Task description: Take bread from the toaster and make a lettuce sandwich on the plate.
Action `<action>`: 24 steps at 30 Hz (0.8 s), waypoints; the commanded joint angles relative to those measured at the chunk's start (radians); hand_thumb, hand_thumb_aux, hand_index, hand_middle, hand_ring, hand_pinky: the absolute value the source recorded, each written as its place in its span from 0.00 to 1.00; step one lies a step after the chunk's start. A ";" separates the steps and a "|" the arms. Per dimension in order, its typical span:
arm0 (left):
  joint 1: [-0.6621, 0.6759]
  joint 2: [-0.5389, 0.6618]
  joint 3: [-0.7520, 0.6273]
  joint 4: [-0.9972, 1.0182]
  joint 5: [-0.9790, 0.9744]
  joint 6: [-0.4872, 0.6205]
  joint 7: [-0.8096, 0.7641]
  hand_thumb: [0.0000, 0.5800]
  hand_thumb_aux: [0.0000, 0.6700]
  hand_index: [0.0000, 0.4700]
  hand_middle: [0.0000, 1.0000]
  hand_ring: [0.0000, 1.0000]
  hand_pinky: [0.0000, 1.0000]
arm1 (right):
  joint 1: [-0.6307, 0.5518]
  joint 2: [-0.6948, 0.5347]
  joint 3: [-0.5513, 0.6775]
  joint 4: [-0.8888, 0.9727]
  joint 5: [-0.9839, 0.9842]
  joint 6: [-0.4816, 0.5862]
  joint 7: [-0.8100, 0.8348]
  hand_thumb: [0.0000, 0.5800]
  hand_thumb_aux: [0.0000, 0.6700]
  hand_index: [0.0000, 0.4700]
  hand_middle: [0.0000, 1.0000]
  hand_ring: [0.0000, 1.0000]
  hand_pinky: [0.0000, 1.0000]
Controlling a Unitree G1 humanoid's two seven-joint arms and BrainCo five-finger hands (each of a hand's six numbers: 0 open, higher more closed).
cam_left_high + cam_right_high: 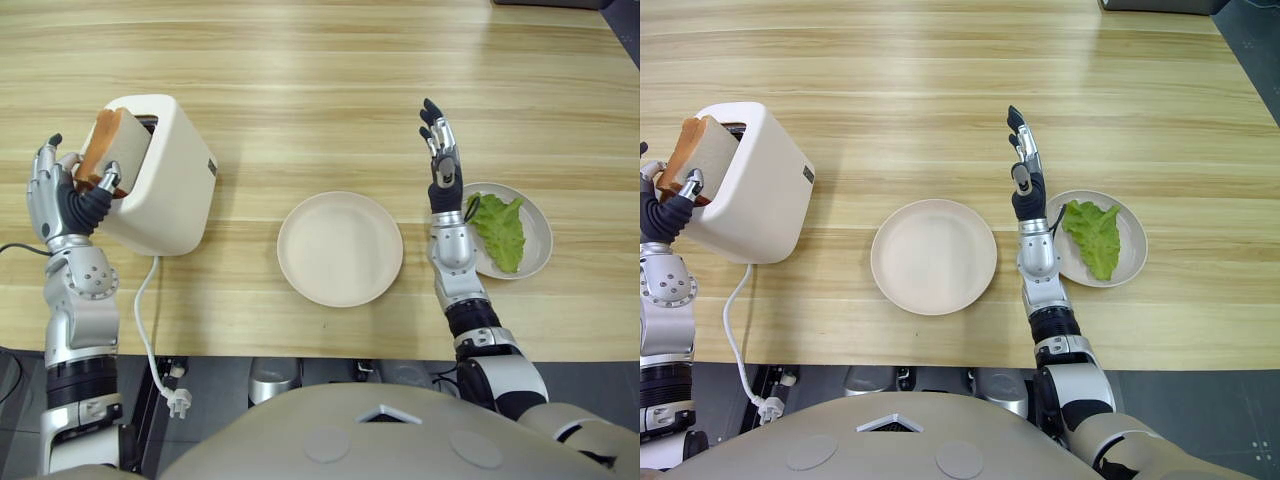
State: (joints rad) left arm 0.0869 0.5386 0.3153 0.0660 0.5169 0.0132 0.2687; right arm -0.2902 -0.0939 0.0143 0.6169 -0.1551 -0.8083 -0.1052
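A cream toaster [170, 180] stands at the table's left with bread slices [112, 148] sticking out of its top. My left hand [60, 185] is at the toaster's left side, fingers open at the outer slice of bread. In the middle lies an empty cream plate [340, 248]. To its right a smaller plate [535, 235] carries a green lettuce leaf [500, 230]. My right hand [440, 150] is held upright between the two plates, fingers straight, holding nothing.
The toaster's white cord [145, 320] runs off the table's front edge to a loose plug [180, 400]. Bare wooden tabletop [320, 80] stretches behind the plates and toaster.
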 commanded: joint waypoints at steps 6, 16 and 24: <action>-0.008 0.018 -0.014 0.070 -0.016 -0.012 0.008 1.00 1.00 0.98 0.00 0.00 0.00 | -0.007 0.000 0.000 0.021 -0.008 0.002 -0.004 0.00 0.00 0.00 0.00 0.00 0.00; -0.012 0.008 -0.012 0.076 -0.042 -0.079 0.029 0.00 0.00 0.00 0.00 0.00 0.00 | -0.016 0.002 0.004 0.034 -0.011 0.000 -0.005 0.00 0.00 0.00 0.00 0.00 0.00; -0.017 -0.011 0.010 0.060 -0.126 -0.164 0.020 0.00 0.00 0.00 0.00 0.00 0.00 | -0.017 0.003 0.006 0.038 -0.013 -0.002 -0.003 0.00 0.00 0.00 0.00 0.00 0.00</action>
State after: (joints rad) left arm 0.0698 0.5341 0.3174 0.1262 0.4164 -0.1416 0.2956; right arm -0.3040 -0.0927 0.0198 0.6415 -0.1651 -0.8088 -0.1072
